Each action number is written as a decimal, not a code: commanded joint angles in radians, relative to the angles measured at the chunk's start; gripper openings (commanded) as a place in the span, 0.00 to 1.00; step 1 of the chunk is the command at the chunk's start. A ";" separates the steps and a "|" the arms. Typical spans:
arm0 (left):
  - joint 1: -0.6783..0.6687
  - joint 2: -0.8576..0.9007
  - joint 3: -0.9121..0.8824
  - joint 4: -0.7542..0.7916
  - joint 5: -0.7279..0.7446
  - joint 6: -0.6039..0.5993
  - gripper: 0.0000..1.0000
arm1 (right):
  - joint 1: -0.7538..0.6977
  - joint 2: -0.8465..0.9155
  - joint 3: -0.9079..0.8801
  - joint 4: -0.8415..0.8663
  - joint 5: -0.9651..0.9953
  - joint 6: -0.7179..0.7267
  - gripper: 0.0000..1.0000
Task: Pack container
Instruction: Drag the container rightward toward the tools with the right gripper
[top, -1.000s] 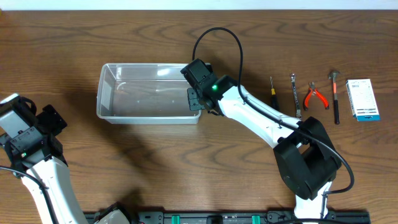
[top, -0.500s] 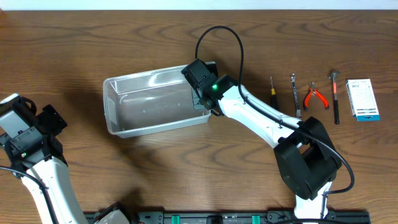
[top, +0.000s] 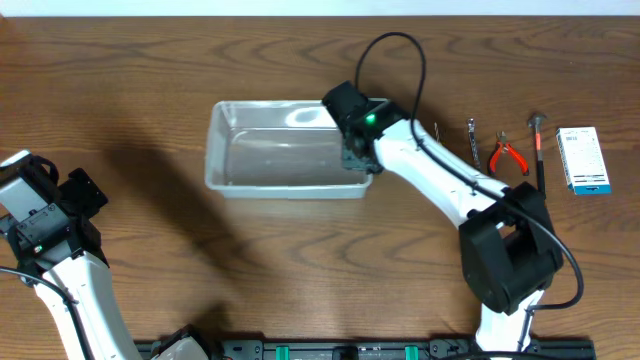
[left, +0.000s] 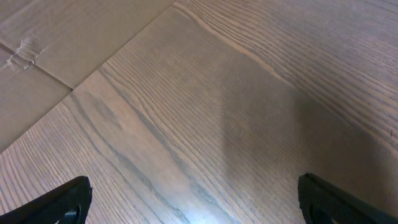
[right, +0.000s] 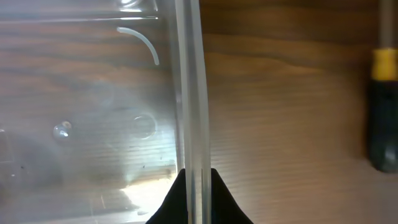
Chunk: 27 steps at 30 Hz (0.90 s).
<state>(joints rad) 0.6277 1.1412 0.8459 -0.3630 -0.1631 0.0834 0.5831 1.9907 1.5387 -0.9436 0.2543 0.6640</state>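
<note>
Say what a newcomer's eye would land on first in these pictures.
The clear container, empty, in mid-table, with the right fingers clamped on its wall nearest the tools. Then the red-handled pliers in that row of tools at the far right, beside a white box, none packed yet.

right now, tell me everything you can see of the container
The container is a clear plastic rectangular bin with rounded corners, a rim and shallow walls. It looks empty and lies flat on the table, long side across, about mid-table. The right gripper is shut on its right-end wall, one finger inside and one outside. Nothing else touches it.
</note>
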 joint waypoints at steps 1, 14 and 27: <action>0.005 0.004 0.009 -0.003 0.006 0.010 0.98 | -0.035 0.015 -0.018 -0.052 0.106 0.019 0.01; 0.005 0.004 0.009 -0.003 0.006 0.010 0.98 | -0.055 -0.037 -0.018 -0.152 0.247 -0.071 0.04; 0.005 0.004 0.009 -0.003 0.006 0.010 0.98 | -0.121 -0.037 -0.018 -0.150 0.261 -0.098 0.16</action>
<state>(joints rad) 0.6277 1.1412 0.8459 -0.3634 -0.1631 0.0834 0.4820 1.9511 1.5368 -1.0805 0.4038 0.5983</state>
